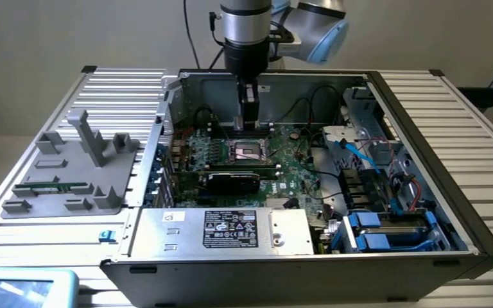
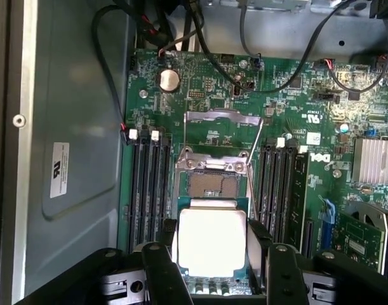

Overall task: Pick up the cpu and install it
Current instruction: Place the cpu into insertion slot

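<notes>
Gripper [image 2: 213, 249] is holding the cpu [image 2: 211, 236] by opposite edges over the open socket [image 2: 213, 184]; a good seating is likely depending on keeping it level, square to the frame, unforced.

The exterior view looks from high and a moderate way off, obliquely down into the open computer case [image 1: 272, 282] on the surface [image 1: 110, 83], with the arm [image 1: 244, 32] at 12 o'clock. The wrist view looks down along the gripper [image 2: 214, 257], close over the cpu [image 2: 213, 241] and the motherboard [image 2: 200, 95]. Both views share the socket [image 2: 211, 171] and the motherboard around it, which lie near the exterior view's middle.
</notes>
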